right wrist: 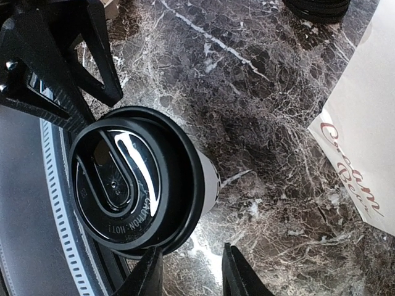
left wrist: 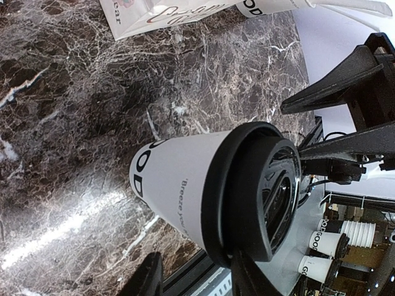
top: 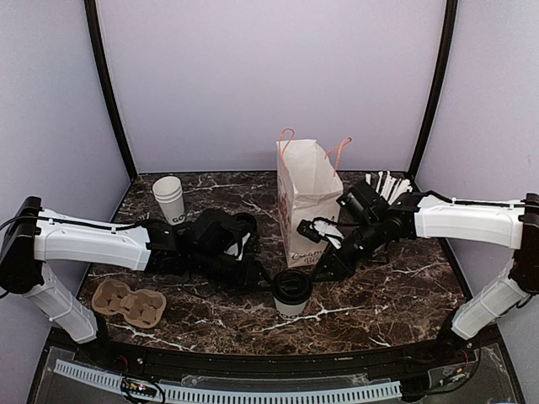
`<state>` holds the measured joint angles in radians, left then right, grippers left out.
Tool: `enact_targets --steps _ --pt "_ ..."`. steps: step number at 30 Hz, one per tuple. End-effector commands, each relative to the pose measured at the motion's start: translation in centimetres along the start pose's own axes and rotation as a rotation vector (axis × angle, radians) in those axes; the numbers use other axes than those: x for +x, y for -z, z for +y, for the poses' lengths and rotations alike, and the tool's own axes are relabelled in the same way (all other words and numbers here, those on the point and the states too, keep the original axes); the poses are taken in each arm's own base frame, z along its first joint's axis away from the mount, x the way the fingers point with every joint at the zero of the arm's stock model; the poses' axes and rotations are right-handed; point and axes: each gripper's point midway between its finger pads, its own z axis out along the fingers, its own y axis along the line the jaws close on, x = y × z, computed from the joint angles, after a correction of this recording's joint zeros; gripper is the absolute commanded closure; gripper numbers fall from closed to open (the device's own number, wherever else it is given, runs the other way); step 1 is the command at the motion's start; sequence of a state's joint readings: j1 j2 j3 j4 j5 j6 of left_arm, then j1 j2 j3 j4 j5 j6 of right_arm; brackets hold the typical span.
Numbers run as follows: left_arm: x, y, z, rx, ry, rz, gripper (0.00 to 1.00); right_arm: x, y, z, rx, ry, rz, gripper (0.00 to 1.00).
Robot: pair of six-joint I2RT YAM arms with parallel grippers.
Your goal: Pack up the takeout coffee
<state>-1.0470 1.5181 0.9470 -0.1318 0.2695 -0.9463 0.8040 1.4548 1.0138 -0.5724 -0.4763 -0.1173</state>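
The takeout coffee (top: 291, 292) is a small white paper cup with dark lettering and a black lid, standing upright near the table's front middle. My left gripper (top: 257, 273) is just left of it and my right gripper (top: 320, 268) just right of it. In the left wrist view the cup (left wrist: 179, 185) fills the middle, and the left gripper (left wrist: 196, 264) is open, one finger (left wrist: 247, 277) against the lid's rim. In the right wrist view the lid (right wrist: 133, 179) lies beside the open right gripper (right wrist: 190, 253), whose left finger (right wrist: 147, 274) is at the rim.
A tall white paper bag (top: 307, 198) with orange handles stands open right behind the cup. Nested white cups (top: 168, 199) stand at the back left, and a cardboard cup carrier (top: 128, 303) lies at the front left. White straws (top: 389, 185) are at the back right, and a stack of black lids (right wrist: 316, 7) lies left of the bag.
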Motion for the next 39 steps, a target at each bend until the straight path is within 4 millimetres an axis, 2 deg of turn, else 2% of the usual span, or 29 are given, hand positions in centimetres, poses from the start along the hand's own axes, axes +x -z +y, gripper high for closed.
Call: enact_targets --steps 1,5,12,18,22,24,28,30,32,35,37,39 --pt "-0.2 -0.1 0.4 -0.018 -0.009 0.004 0.61 0.6 -0.4 -0.4 -0.005 -0.029 0.013 0.65" --pt "-0.1 -0.4 0.8 -0.030 -0.016 0.008 0.62 0.9 -0.6 -0.8 -0.007 -0.044 0.018 0.65" --pt "0.3 -1.0 1.0 -0.038 -0.027 0.036 0.64 0.6 -0.6 1.3 -0.149 -0.068 0.006 0.55" --pt "0.8 -1.5 1.5 -0.046 -0.023 0.064 0.67 1.3 -1.4 0.8 -0.145 -0.086 0.035 0.54" --pt "1.5 -2.1 2.3 -0.068 -0.009 0.100 0.72 2.1 -2.1 -0.5 -0.084 -0.093 0.065 0.54" --pt "2.1 -2.6 3.1 -0.091 -0.006 0.130 0.73 2.6 -2.4 -0.9 -0.066 -0.099 0.080 0.54" --pt "4.2 -3.8 6.1 -0.174 0.029 0.217 0.81 3.7 -3.2 -1.8 -0.029 -0.106 0.109 0.54" --pt "5.4 -4.4 7.6 -0.204 0.058 0.250 0.83 4.5 -3.7 -2.6 0.003 -0.110 0.135 0.54" --pt "7.4 -5.3 10.6 -0.267 0.090 0.308 0.84 5.2 -4.1 -3.2 0.029 -0.112 0.157 0.54" --pt "9.4 -6.1 12.7 -0.292 0.117 0.374 0.88 5.6 -4.5 -3.6 0.035 -0.109 0.176 0.54" --pt "9.2 -6.4 12.1 -0.247 0.109 0.362 0.88 5.2 -4.4 -3.1 0.013 -0.095 0.166 0.54" --pt "8.0 -6.1 11.1 -0.233 0.061 0.322 0.88 4.7 -4.0 -2.6 -0.011 -0.078 0.145 0.55"
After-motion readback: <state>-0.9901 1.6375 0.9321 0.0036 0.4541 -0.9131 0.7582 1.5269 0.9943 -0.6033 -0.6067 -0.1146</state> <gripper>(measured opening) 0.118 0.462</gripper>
